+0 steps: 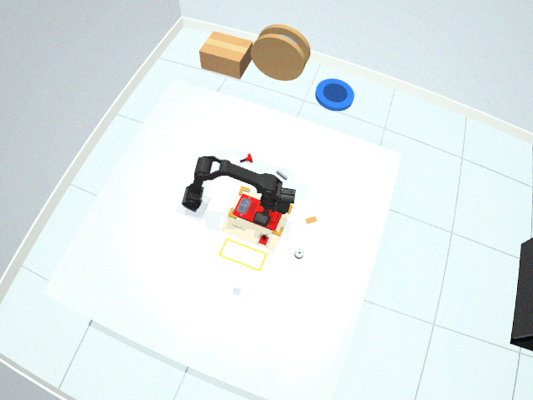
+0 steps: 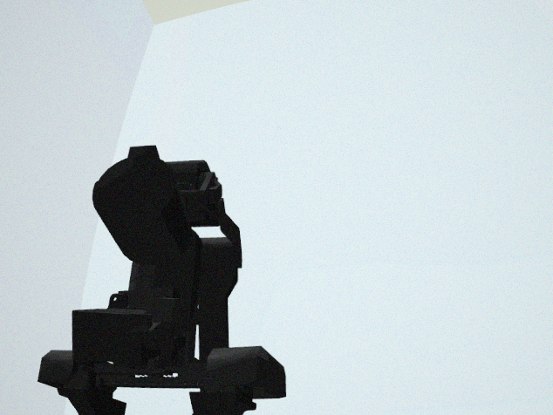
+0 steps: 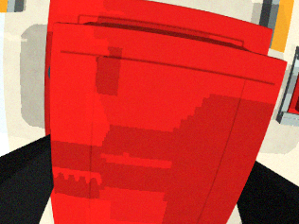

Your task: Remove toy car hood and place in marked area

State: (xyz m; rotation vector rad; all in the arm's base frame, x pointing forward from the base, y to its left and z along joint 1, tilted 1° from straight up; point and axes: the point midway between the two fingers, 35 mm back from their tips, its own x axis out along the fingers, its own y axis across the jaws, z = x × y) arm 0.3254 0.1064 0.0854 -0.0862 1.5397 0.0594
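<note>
The toy car (image 1: 255, 207) (image 3: 66, 10) is red and sits on a cream board between orange corner brackets. My gripper (image 1: 271, 213) (image 3: 150, 156) is over the car's right-hand end in the top view. It is shut on the hood (image 3: 156, 108), a wide red panel between the black fingers. The hood stands a little above the car body, which shows behind its upper and left edges in the wrist view. In the exterior view the fingertips are cut off by the bottom edge. The marked area (image 1: 240, 262) is a yellow outline on the table just below the board in the top view.
A small red and black part (image 1: 263, 239) stands on the board near the marked area. A grey ring (image 1: 298, 253) and an orange block (image 1: 310, 219) lie to the right. A pale square (image 1: 236, 291) lies below the outline. A grey bar (image 1: 281, 175) lies behind the arm.
</note>
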